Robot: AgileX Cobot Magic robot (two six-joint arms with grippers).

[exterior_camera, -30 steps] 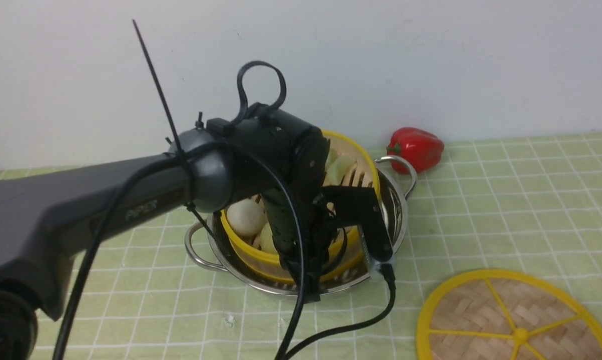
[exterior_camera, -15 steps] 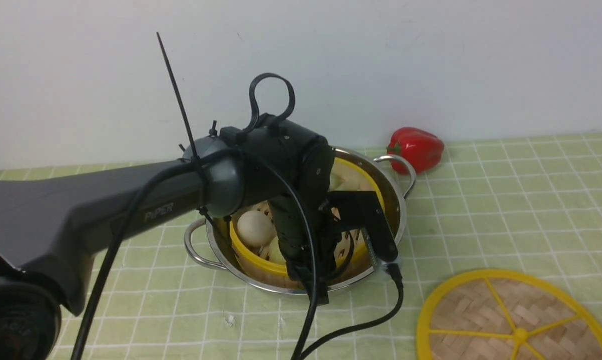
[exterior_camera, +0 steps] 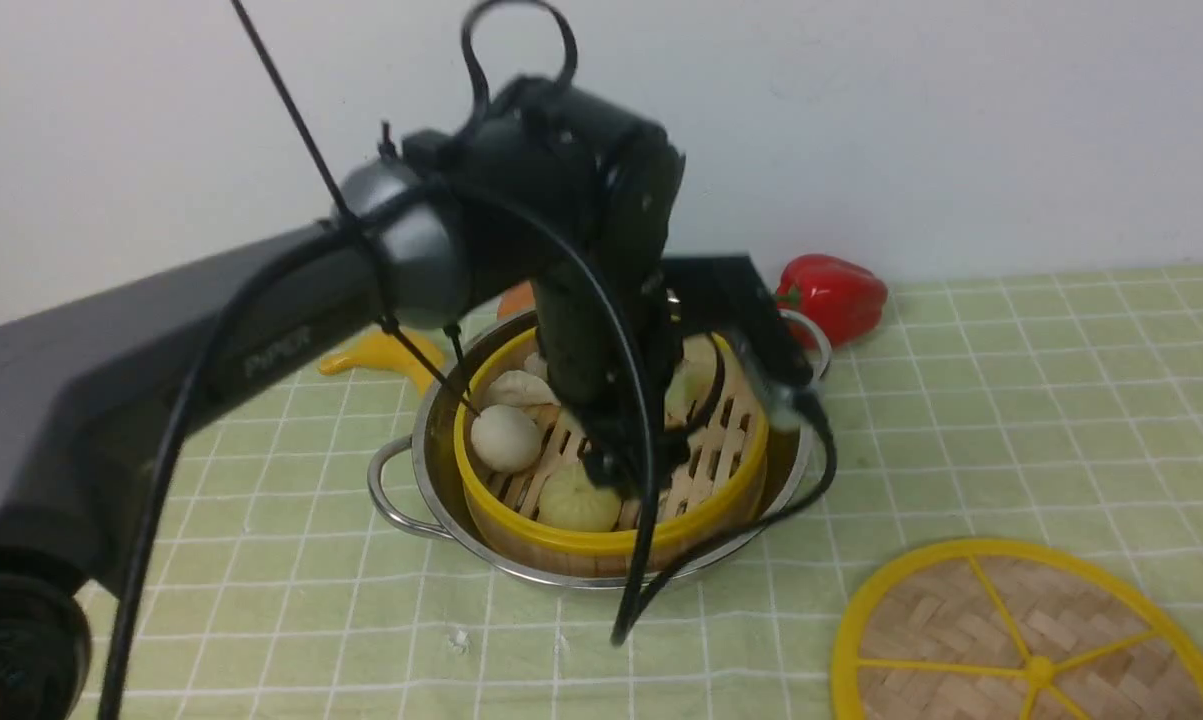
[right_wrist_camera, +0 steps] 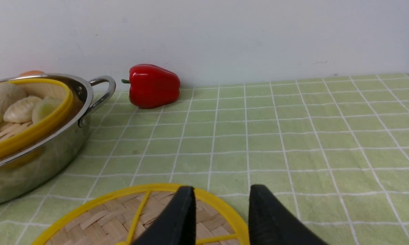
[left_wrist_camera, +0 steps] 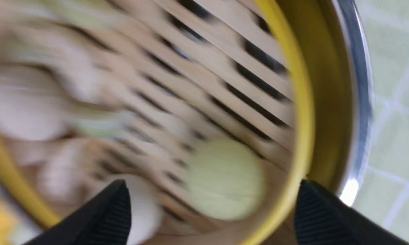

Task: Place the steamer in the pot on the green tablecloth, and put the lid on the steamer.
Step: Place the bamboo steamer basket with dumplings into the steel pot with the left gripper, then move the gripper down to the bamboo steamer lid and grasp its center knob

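Observation:
The steamer (exterior_camera: 611, 540), with pale buns and dumplings on its slatted floor, sits level inside the pot (exterior_camera: 441, 520) on the green tablecloth (exterior_camera: 1011, 400). My left gripper (left_wrist_camera: 212, 207) is open just above the steamer, one finger over the buns and the other by the yellow rim (left_wrist_camera: 297, 102); in the front view the wrist hides it. The lid (exterior_camera: 961, 640) lies flat on the cloth at the front right. My right gripper (right_wrist_camera: 221, 207) is open, its fingers a little apart over the lid's far rim (right_wrist_camera: 224, 200). It is out of the front view.
A red bell pepper (exterior_camera: 831, 295) lies by the wall behind the pot's right handle. A yellow banana (exterior_camera: 381, 355) and an orange thing (exterior_camera: 516, 300) lie behind the pot at the left. The left arm's cables hang over the pot's front.
The steamer went from tilted on the pot's rim to level inside the pot. My left wrist has since risen above it and its fingers no longer hold the rim.

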